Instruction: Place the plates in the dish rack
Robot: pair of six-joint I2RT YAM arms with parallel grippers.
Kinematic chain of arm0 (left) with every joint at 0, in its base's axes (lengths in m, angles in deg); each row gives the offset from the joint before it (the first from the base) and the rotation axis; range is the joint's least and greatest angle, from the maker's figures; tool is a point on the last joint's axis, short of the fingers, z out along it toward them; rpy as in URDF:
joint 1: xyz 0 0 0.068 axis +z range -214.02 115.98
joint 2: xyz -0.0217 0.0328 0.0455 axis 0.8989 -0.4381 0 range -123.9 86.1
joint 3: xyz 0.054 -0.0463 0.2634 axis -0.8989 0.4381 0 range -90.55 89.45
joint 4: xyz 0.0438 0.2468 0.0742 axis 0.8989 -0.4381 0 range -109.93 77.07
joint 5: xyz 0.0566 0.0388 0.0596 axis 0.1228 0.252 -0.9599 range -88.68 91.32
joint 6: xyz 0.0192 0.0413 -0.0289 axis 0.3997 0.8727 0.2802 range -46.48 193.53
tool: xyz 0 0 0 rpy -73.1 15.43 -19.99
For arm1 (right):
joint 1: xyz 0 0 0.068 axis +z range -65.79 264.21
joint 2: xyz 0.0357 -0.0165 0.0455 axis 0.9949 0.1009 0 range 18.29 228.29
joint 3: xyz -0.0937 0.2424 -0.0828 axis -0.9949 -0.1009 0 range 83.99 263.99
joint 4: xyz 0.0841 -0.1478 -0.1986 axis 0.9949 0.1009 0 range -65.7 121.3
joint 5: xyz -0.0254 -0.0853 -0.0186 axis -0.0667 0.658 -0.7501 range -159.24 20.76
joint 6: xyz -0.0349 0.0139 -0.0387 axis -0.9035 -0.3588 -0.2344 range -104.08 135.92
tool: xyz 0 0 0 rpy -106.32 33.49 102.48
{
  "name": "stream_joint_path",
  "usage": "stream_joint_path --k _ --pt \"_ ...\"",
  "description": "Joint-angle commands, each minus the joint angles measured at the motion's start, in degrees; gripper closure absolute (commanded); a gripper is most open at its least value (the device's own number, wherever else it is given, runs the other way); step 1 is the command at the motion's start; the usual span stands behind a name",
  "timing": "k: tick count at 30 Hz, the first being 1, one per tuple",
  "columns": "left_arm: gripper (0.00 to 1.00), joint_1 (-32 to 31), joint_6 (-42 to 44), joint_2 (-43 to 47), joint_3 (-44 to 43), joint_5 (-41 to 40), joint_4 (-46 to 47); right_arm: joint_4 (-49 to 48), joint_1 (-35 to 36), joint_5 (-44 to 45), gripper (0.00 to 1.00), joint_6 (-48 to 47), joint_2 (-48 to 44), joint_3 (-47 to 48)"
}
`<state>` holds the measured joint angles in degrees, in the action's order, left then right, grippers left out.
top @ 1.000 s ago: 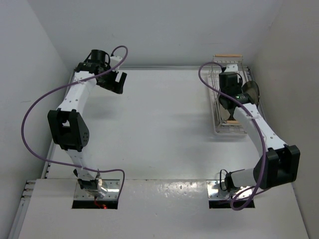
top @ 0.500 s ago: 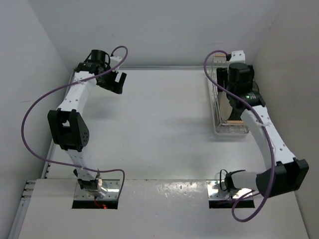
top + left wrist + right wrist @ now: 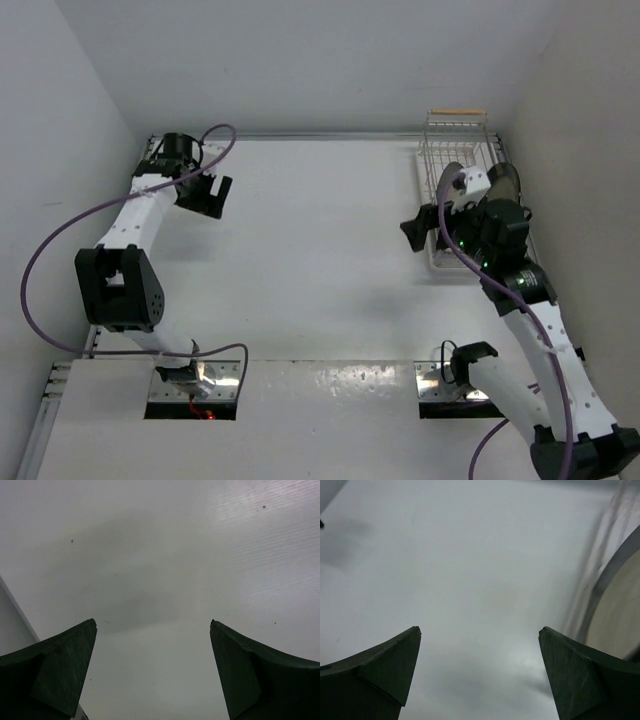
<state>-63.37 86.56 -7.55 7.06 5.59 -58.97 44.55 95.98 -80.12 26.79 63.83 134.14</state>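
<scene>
The dish rack (image 3: 437, 150) stands at the far right of the table, its wooden handle (image 3: 456, 112) at the far end. A dark-rimmed plate (image 3: 505, 182) stands on edge inside it, and another plate's edge (image 3: 447, 177) shows just left of it. My right gripper (image 3: 425, 232) hovers open and empty beside the rack's near left corner. In the right wrist view the right gripper (image 3: 479, 628) faces bare table, with a cream-centred, dark-rimmed plate (image 3: 620, 615) at the right edge. My left gripper (image 3: 205, 192) is open at the far left. The left gripper (image 3: 152, 621) holds nothing.
White walls close in the table at the back and on both sides. The right arm's forearm (image 3: 505, 255) covers the near half of the rack. Purple cables (image 3: 60, 240) loop off both arms. Blurred rack wires (image 3: 602, 555) run beside the plate.
My right gripper has opened, come up out of the rack and swung left and nearer, leaving a plate inside. The left arm has shifted slightly left.
</scene>
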Motion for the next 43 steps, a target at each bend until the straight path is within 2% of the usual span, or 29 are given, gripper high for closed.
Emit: stream_joint_path --k 1,7,11,15,18,22,31,43 --pt "0.00 0.8 0.1 6.2 4.7 -3.7 4.6 1.8 1.4 -7.4 0.00 11.0 -1.7 -8.6" --pt "0.00 1.4 0.6 14.9 17.9 -6.2 9.5 -0.2 4.9 -3.3 0.00 22.3 -8.4 -25.2" --pt "0.00 1.4 1.1 19.6 24.8 -7.3 10.8 1.0 7.3 -3.0 0.00 25.4 -11.6 -29.1" --pt "0.00 1.4 1.6 24.8 32.5 -8.0 13.9 3.0 6.6 -3.0 0.00 26.8 -14.8 -31.8" --pt "0.00 1.4 2.2 27.6 36.8 -5.9 15.2 4.5 6.6 -2.0 0.00 28.4 -15.7 -32.6" --pt "0.00 1.4 3.0 30.1 38.7 -2.2 16.4 6.3 6.8 -1.9 0.00 28.9 -16.4 -32.7" --pt "0.00 1.9 2.0 29.6 38.7 -3.3 16.9 7.2 6.7 -0.1 0.00 29.0 -22.9 -34.2" --pt "0.00 1.9 2.0 29.0 38.7 -3.3 16.9 5.9 6.8 2.8 0.00 30.6 -22.4 -34.7"
